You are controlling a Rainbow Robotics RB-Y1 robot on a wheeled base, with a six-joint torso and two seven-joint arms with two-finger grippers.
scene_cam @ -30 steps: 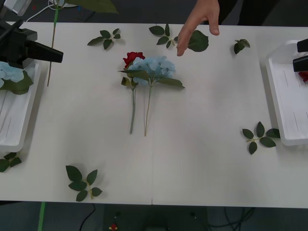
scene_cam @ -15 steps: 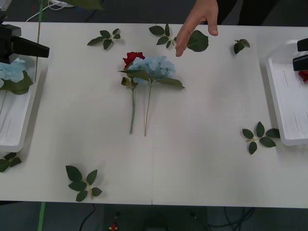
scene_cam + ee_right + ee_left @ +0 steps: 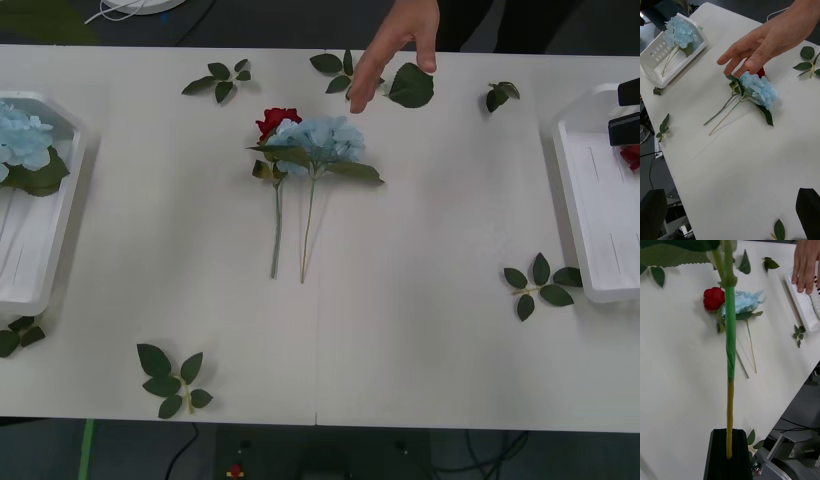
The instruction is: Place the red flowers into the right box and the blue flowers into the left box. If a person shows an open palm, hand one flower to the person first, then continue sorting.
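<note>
Gripping flower stem (image 3: 729, 363): left gripper (image 3: 729, 455). Right gripper (image 3: 730, 212) open above table (image 3: 420, 340).

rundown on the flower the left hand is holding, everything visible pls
The left hand, black fingers shut, pinches the bare yellowish end of the stem in the left wrist view. Above the grip the stem is wrapped in green, looks plastic, and runs straight away from the hand, held clear above the table. Broad serrated green leaves branch off its far end. The flower head is out of frame, so its colour cannot be told. Only the fingers touch it.
</note>
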